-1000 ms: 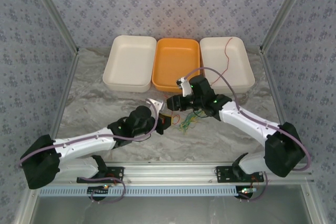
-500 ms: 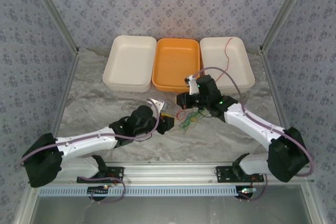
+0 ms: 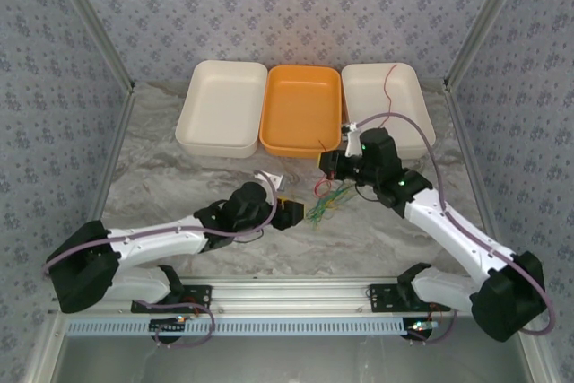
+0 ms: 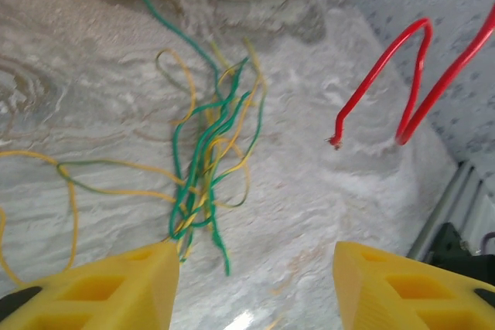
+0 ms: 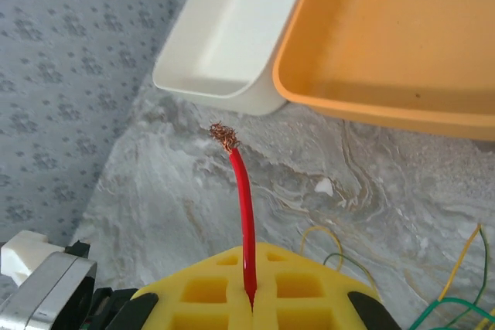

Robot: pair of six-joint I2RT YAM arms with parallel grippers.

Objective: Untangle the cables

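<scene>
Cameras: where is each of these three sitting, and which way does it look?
Top external: above, behind the arms, looking down at the table; both arms show.
Left wrist: on the left gripper, open, facing the green-yellow tangle.
Right wrist: on the right gripper, shut on the red cable, facing the orange tray.
Shared: both wrist views show that red cable.

Both arms are seen stretched toward the centre of the overhead frame. The left gripper, lower centre, is held with jaws parted; the right gripper, just above it, is clamped on a red cable.
</scene>
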